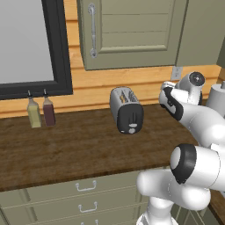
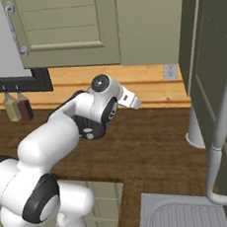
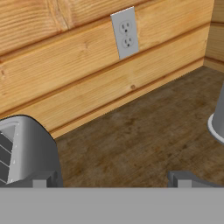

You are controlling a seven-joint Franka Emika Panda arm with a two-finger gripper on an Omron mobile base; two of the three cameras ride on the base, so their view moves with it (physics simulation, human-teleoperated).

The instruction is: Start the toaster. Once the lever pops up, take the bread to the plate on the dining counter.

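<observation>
The toaster (image 1: 126, 110) stood on the tabletop (image 1: 66, 149), long axis running toward the wall, black end panel facing outward. The hand (image 3: 111, 177) hung released beside it, the toaster lying at its nine o'clock in the hand view.

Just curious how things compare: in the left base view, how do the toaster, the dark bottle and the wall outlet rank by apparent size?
1. toaster
2. dark bottle
3. outlet, farthest back, so perhaps understated

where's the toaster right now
The toaster sits mid-counter against the wood wall in the left base view, right of two bottles and left of the wall outlet.
</observation>
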